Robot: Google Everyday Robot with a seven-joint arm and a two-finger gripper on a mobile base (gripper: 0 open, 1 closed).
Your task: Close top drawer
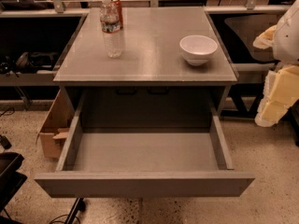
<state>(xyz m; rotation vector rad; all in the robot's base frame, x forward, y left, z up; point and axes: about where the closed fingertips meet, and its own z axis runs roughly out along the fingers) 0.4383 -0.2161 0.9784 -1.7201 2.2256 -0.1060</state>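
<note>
The top drawer [145, 184] is a wide matte-grey drawer with a plain front panel. It is pulled far out of the cabinet toward the camera. Its inside [145, 150] shows a bare grey floor with nothing in it. My gripper [276, 97] shows as white and cream-coloured parts at the right edge of the view. It is to the right of the cabinet, level with the cabinet top and the drawer's back. It is apart from the drawer and touches nothing.
On the cabinet top [149, 59] stand a clear water bottle [111, 29], a red can [118, 6] behind it and a white bowl [198, 49]. A torn cardboard box [52, 127] lies on the floor left of the drawer. A black object [8, 176] is at bottom left.
</note>
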